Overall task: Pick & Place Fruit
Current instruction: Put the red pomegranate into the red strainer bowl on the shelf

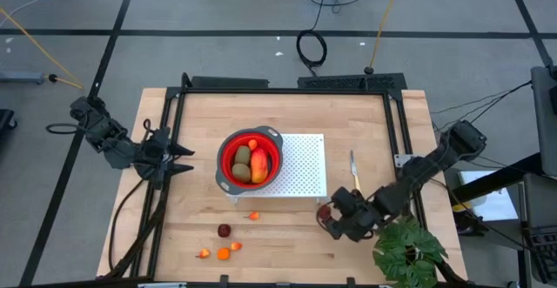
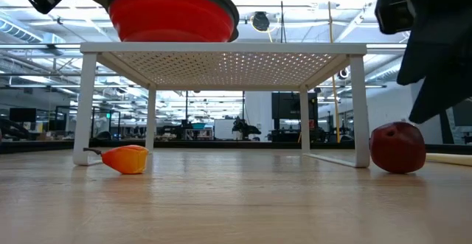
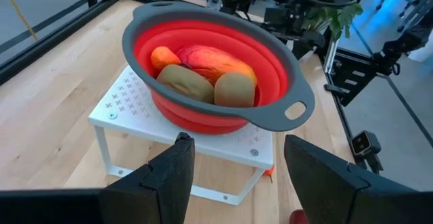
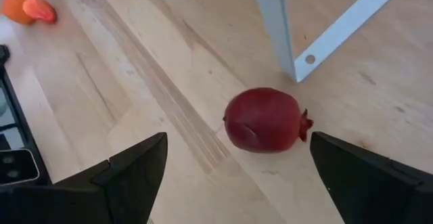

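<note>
A red bowl with a grey rim (image 1: 251, 159) (image 3: 216, 68) stands on a white perforated rack (image 1: 305, 162). It holds the red-orange mango (image 3: 216, 61), two olive-brown ovals (image 3: 186, 82) and an orange piece (image 3: 164, 56). One dark red ball (image 4: 266, 119) (image 2: 398, 147) lies on the table by the rack's near right leg. My right gripper (image 4: 237, 183) (image 1: 335, 220) is open, with a finger on either side of the ball and touching nothing. A second dark red ball (image 1: 224, 231) and orange bits (image 1: 223, 253) lie on the near part of the table. My left gripper (image 3: 237, 176) (image 1: 180, 157) hovers open, left of the bowl.
A yellow-handled knife (image 1: 354, 173) lies right of the rack. A green leafy plant (image 1: 407, 249) stands at the near right corner, beside my right arm. One orange bit (image 2: 127, 158) lies near the rack's near left leg. A black frame (image 1: 287, 83) runs along the table's far edge.
</note>
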Controlling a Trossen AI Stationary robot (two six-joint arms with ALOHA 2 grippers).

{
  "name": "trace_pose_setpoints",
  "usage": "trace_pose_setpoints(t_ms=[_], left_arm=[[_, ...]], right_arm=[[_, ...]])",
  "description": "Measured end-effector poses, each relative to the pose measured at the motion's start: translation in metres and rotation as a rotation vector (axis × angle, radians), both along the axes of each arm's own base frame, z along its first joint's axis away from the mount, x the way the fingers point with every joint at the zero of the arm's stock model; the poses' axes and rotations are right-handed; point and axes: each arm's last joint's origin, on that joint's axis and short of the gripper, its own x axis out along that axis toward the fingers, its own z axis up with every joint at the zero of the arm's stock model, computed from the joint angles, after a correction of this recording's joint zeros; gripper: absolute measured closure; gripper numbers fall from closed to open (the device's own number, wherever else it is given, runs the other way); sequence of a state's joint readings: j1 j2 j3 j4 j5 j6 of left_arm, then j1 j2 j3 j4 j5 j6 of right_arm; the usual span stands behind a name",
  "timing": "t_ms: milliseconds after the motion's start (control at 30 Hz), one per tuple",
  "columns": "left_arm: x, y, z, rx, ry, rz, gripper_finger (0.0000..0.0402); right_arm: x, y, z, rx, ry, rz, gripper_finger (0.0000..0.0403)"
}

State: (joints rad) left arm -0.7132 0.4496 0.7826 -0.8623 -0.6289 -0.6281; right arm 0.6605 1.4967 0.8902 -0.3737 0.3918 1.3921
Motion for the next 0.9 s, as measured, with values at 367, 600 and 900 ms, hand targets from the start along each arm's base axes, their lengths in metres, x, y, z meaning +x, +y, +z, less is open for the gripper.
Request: trace_pose_setpoints(t_ms=[367, 600, 900], left_arm=[[0.0, 0.0, 0.0, -0.015, 0.0, 0.005, 0.0172], [0.0, 0.0, 0.0, -0.038, 0.001, 0.015, 0.0172], [0.0, 0.0, 0.0, -0.058, 0.001, 0.023, 0.0172]], right_arm=[[-0.003, 0.004, -0.01, -0.135, -0.018, -0.018, 0.0046], [0.0, 0.005, -0.018, -0.172, -0.002, 0.001, 0.0046], [0.004, 0.008, -0.032, -0.201, 0.03, 0.003, 0.0046]])
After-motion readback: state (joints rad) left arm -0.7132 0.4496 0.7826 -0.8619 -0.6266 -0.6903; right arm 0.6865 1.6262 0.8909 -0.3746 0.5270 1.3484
